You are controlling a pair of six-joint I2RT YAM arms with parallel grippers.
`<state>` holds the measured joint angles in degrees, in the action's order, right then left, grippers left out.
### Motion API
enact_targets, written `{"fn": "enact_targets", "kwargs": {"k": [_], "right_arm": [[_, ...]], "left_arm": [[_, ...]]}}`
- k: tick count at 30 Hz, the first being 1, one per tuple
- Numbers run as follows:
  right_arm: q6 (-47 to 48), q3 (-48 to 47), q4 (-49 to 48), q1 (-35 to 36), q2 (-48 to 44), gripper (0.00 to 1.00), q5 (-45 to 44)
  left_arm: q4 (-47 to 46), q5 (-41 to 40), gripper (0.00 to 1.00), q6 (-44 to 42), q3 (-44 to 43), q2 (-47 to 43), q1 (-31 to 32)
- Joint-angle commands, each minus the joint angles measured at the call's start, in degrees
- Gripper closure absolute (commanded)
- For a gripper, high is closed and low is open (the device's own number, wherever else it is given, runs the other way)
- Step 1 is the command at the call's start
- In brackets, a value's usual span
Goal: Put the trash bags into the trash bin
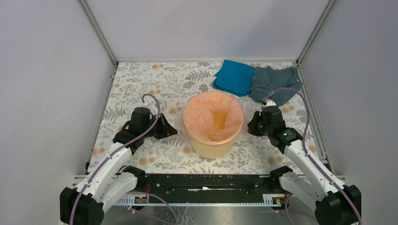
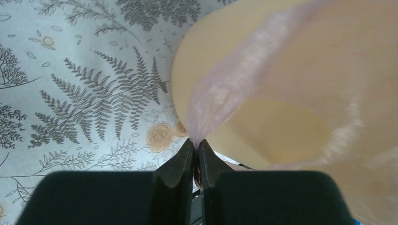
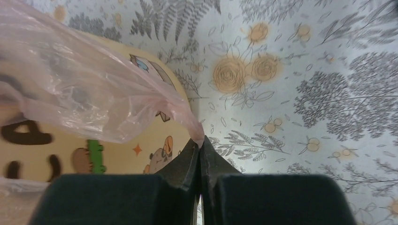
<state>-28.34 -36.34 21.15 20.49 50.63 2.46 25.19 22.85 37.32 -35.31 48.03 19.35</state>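
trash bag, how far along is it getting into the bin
Mostly done: the pink bag already lines the inside of the yellow bucket, its film draped over the rim. In hand: the left hand and right hand are each shut on a pinch of the bag's edge outside the bucket. Left: probably settling that edge around the rim and letting go.

I count one trash bin (image 1: 213, 145), standing between my left gripper (image 1: 174, 131) and my right gripper (image 1: 249, 126), so two grippers in all. There is one trash bag (image 1: 206, 112), a single pink film and no second one. Beyond the right gripper lie one blue cloth (image 1: 234, 77) and one grey-blue cloth (image 1: 272, 82), making two cloths. All of it is on one flowered table (image 1: 141, 79).
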Motion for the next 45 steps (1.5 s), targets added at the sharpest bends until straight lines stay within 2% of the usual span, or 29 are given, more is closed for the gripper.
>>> {"fn": "enact_targets", "kwargs": {"k": [1,4,8,12,15,20,24,26,28,29,31,33,37,40,42,45], "right_arm": [[-2.1,3.4,-5.0,-0.1,1.8,0.97,3.0],[-2.2,3.9,-6.3,-0.1,3.8,0.97,4.2],[-2.1,4.7,-7.8,-0.1,6.2,0.97,5.6],[-3.5,7.3,-11.1,-0.1,8.6,0.95,8.6],[-5.1,9.3,-13.9,-0.1,10.5,0.88,11.1],[-5.7,11.0,-17.1,-0.1,14.1,0.85,12.2],[-4.4,8.9,-12.8,-0.1,15.8,0.78,9.7],[-4.3,5.5,-5.7,-0.1,14.4,0.69,4.4],[-5.1,1.0,2.7,-0.1,11.9,0.46,-4.6],[-5.0,-1.1,6.0,-0.1,10.5,0.37,-8.1],[-4.4,-6.1,12.1,-0.1,8.0,0.24,-16.3],[-3.0,-11.2,16.7,-0.1,6.5,0.15,-20.9],[1.9,-23.8,23.0,0.0,6.4,0.10,-24.2],[7.8,-34.4,23.4,1.1,7.8,0.12,-17.0],[10.4,-40.8,23.0,6.2,10.0,0.13,-11.2],[11.5,-47.4,22.2,19.0,16.0,0.12,-9.1]], "left_arm": [[-6.5,-0.3,0.94,0.6,3.3,2.0,-0.1],[-8.4,-0.9,1.00,1.6,4.7,3.8,0.2],[-12.6,-0.9,1.00,4.4,7.7,6.0,2.0],[-17.7,-2.9,1.00,8.4,11.5,7.8,6.6],[-20.1,-5.1,1.00,9.7,12.8,10.1,9.3],[-22.6,-6.0,1.00,10.4,13.8,12.5,10.5],[-22.4,-6.4,1.00,9.9,13.6,12.3,10.7],[-22.1,-6.7,1.00,9.8,13.8,11.9,10.7],[-22.1,-6.8,1.00,9.8,14.2,11.2,10.7],[-22.1,-6.9,1.00,9.9,14.4,10.9,10.7],[-22.0,-7.0,1.00,9.9,14.6,10.4,10.7],[-22.2,-7.0,1.00,10.1,14.9,10.2,10.8],[-22.3,-6.9,1.00,9.9,15.2,9.9,10.8],[-22.5,-6.5,1.00,9.8,15.2,9.7,10.8],[-22.6,-6.4,1.00,9.7,15.1,9.6,10.8],[-22.6,-6.4,1.00,9.5,14.9,9.5,10.8]]}}
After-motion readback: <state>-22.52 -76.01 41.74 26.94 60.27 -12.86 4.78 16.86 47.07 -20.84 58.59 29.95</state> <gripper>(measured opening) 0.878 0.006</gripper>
